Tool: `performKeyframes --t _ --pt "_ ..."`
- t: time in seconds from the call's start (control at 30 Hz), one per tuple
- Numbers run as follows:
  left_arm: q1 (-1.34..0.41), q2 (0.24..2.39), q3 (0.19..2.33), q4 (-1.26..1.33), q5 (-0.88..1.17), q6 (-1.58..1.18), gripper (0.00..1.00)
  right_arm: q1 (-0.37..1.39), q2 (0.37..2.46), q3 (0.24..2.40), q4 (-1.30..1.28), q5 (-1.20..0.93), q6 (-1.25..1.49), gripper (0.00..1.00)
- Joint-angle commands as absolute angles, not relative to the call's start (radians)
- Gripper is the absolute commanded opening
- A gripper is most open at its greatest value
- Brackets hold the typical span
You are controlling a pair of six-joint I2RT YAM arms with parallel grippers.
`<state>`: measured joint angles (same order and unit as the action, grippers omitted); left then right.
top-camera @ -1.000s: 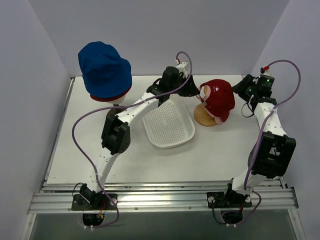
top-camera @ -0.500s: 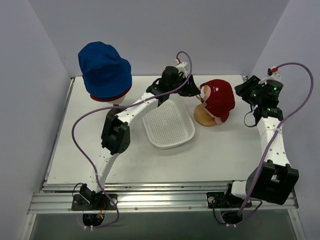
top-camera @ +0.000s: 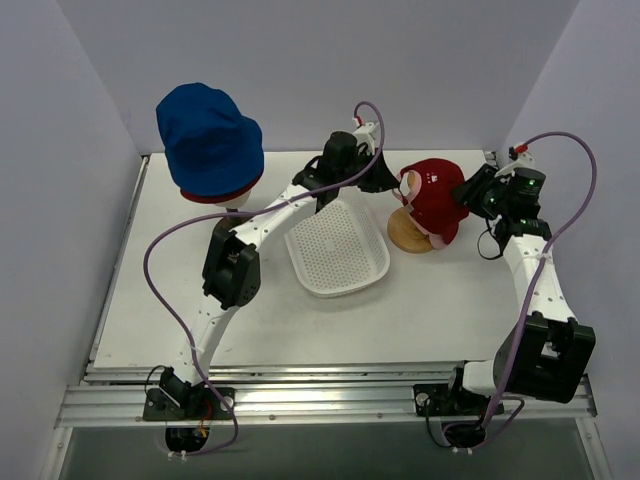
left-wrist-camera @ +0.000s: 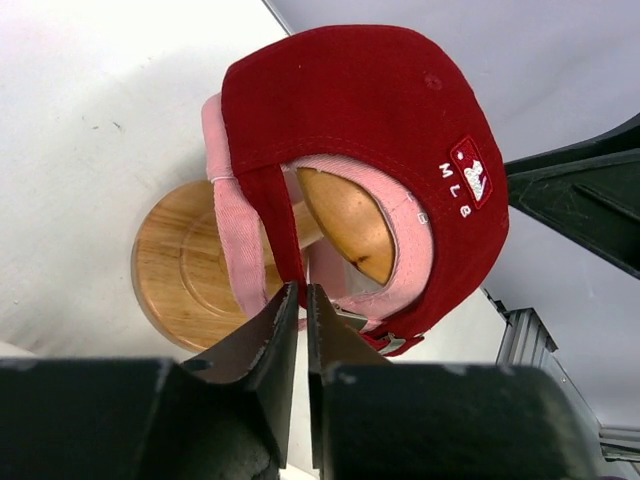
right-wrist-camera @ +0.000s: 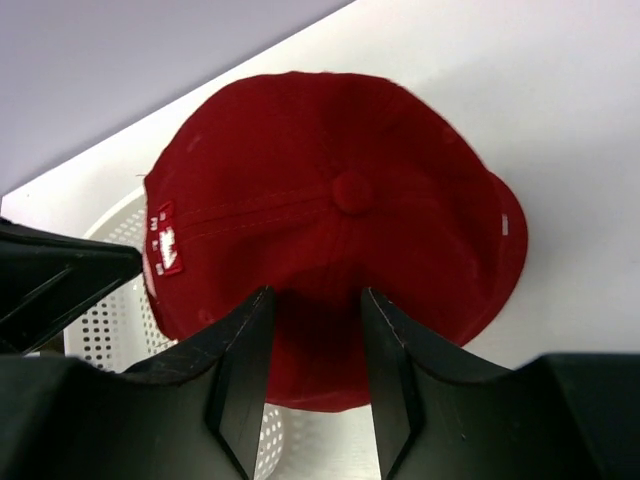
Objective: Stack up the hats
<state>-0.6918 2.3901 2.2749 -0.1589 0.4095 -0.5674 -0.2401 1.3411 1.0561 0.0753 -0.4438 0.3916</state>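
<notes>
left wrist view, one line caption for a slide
Left gripper pinching the back strap of the red peaked cap, worn over the pink peaked cap on a wooden head

Back left, standing tall: blue bucket hat (top-camera: pixel 210 140) pulled down over dark red bucket hat (top-camera: pixel 215 195), only a thin strip of the latter's brim peeking out below. Right of centre: red peaked cap (left-wrist-camera: pixel 380 110) with a small white-lettered patch near its rear opening, layered over pink peaked cap (left-wrist-camera: pixel 222 210), both atop a wooden stand (left-wrist-camera: pixel 180 270).
</notes>
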Motion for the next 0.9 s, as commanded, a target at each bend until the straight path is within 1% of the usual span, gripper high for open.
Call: performKeyframes --t 0.0,0.07,0.17,0.2,0.37,0.5,0.6,0.67,0.87 --pt "-0.690 2.349 2.330 -0.109 0.430 -0.566 0.15 -0.200 1.345 1.057 0.121 -0.442 0.365 0.36" --pt "-0.689 2.350 2.333 -0.110 0.428 -0.568 0.10 -0.195 1.350 1.057 0.121 -0.437 0.365 0.34" --pt "-0.689 2.352 2.344 -0.118 0.426 -0.566 0.04 -0.193 1.345 1.049 0.123 -0.416 0.365 0.28" --pt "-0.689 2.352 2.345 -0.120 0.425 -0.568 0.04 -0.193 1.344 1.045 0.123 -0.413 0.367 0.24" --pt "-0.690 2.349 2.344 -0.120 0.423 -0.568 0.04 -0.190 1.341 1.043 0.118 -0.393 0.368 0.17" --pt "-0.690 2.335 2.321 -0.112 0.422 -0.563 0.20 -0.181 1.342 1.043 0.118 -0.376 0.371 0.11" --pt "-0.689 2.319 2.287 -0.098 0.417 -0.561 0.28 -0.178 1.345 1.042 0.118 -0.367 0.376 0.03" --pt "-0.687 2.309 2.267 -0.092 0.417 -0.560 0.30 -0.176 1.342 1.043 0.115 -0.362 0.380 0.00" --pt "-0.687 2.284 2.243 -0.087 0.414 -0.554 0.35 -0.169 1.309 1.057 0.107 -0.339 0.422 0.00"
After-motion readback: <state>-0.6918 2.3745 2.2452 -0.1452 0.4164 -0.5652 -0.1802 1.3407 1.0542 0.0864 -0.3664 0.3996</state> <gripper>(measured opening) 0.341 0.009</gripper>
